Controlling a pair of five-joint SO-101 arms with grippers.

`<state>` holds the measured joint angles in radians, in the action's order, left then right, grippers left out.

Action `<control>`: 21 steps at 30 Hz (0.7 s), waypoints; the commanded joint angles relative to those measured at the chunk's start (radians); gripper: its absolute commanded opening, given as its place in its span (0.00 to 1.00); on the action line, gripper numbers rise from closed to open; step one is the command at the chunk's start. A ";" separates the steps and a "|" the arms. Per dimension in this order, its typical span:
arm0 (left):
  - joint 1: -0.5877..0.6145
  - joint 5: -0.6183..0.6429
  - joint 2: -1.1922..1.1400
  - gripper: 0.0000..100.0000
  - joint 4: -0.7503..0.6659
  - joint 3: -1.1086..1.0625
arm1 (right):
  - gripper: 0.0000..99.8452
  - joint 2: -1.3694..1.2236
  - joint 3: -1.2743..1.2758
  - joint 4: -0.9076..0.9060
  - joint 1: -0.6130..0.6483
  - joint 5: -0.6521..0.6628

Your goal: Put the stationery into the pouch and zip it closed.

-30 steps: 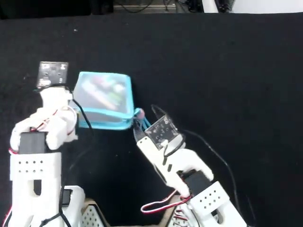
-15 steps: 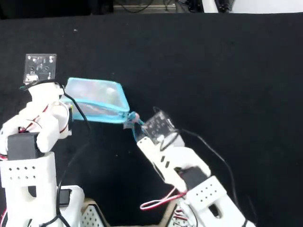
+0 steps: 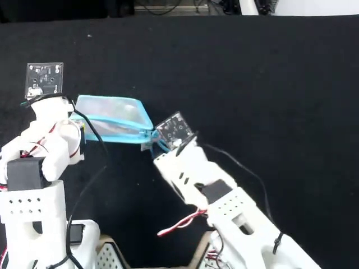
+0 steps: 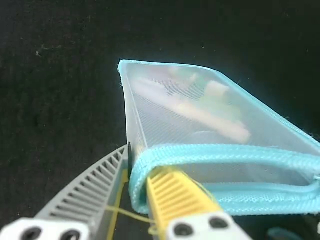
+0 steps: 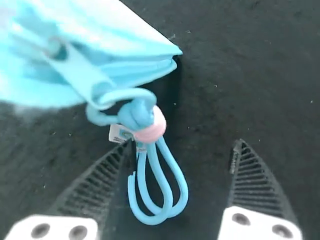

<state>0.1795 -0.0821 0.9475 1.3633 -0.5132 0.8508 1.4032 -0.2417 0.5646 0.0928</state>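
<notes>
The light-blue mesh pouch (image 3: 112, 119) lies at the left of the black table, with stationery (image 4: 210, 112) showing through its wall. My left gripper (image 4: 142, 177) is shut on the pouch's blue-edged end corner, at the pouch's left side (image 3: 79, 128) in the high view. The zipper slider tab (image 5: 77, 70) sits near the pouch's other end. Its looped blue pull cord (image 5: 152, 192) with a pink bead (image 5: 149, 131) trails out from there. My right gripper (image 5: 185, 145) is open around the cord, which lies close to one finger (image 5: 95, 185). From above, this gripper (image 3: 152, 144) sits at the pouch's right corner.
The black table cloth (image 3: 252, 84) stretches to the right and back. Cables and a dark edge (image 3: 168, 8) run along the far side. Both arm bases stand at the near edge.
The left arm has pulled the pouch to the left and back, tipping it on edge. The right arm has followed, moving forward and left up to the pull cord.
</notes>
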 commanded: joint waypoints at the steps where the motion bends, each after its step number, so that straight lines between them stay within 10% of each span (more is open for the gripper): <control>1: 0.010 0.006 0.003 0.03 -0.003 0.045 | 0.29 0.050 -0.054 0.026 0.021 -0.009; 13: 0.008 0.008 0.008 0.03 0.000 0.045 | 0.28 0.018 -0.042 0.127 0.038 -0.005; 18: 0.008 0.006 0.008 0.03 0.000 0.045 | 0.00 0.022 -0.064 0.118 0.002 0.029; 21: 0.008 0.006 0.008 0.03 0.002 0.045 | 0.01 0.090 -0.058 0.068 -0.052 0.044</control>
<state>0.1795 -0.0821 0.9475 1.3633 -0.5132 0.8738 1.4032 -0.1465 0.5662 0.1143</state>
